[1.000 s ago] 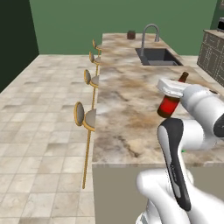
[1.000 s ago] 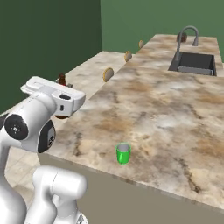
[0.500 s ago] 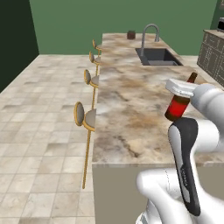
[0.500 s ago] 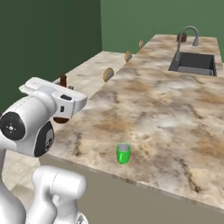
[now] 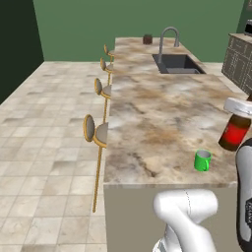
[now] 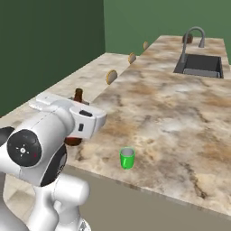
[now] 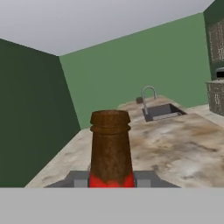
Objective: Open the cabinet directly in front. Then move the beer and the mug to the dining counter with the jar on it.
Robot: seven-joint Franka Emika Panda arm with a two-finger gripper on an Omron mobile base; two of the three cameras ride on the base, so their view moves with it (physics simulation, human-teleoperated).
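hand view shows the beer [image 7: 110, 148] right in front of the camera, leaning to one side, with the gripper [image 7: 110, 180] squeezed shut on it at the red band, one dark finger on each side of the neck. in the left base view the bottle hangs at the right edge over the near end of the dining counter [image 5: 162, 113], and i cannot tell if its bottom touches the top yet. the mug [image 5: 202, 160] already stands on the marble near the front edge, just beside the bottle. to do this step well, i think the arm should keep carrying the bottle to the right, set it upright, and let go only when the bottom sits flat, because a tall thin bottle tips easily. it should keep clear of the green cup too. farther along the top is the dark sink [image 5: 178, 63] with its faucet [image 5: 168, 38], and at the far end sits the small jar [image 5: 147, 39].
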